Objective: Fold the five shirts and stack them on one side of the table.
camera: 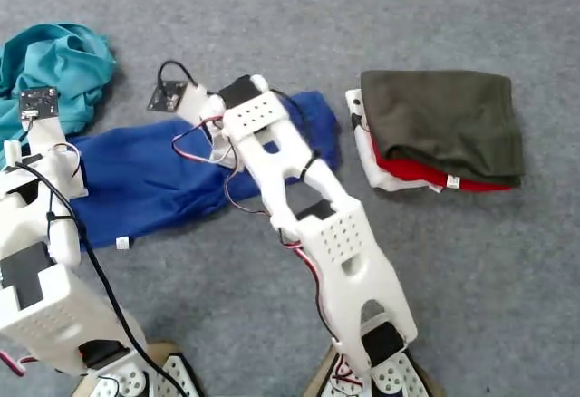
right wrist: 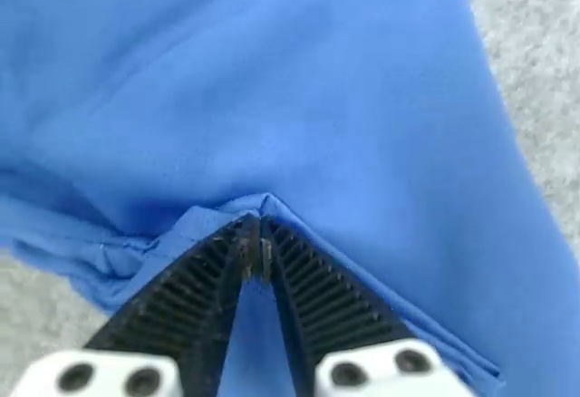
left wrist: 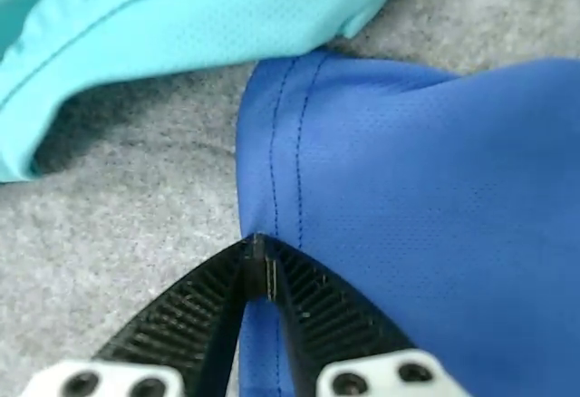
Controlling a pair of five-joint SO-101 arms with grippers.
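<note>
blue shirt (camera: 149, 184) spread mid-table; left gripper (left wrist: 261, 266) pressed on its stitched hem, right gripper (right wrist: 254, 243) pinching raised fold; teal shirt (camera: 54, 62) crumpled just beside; 3 folded shirts (camera: 439, 125) stacked close by

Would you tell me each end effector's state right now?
Left end effector: closed on blue shirt.
Right end effector: closed on blue shirt.
</note>
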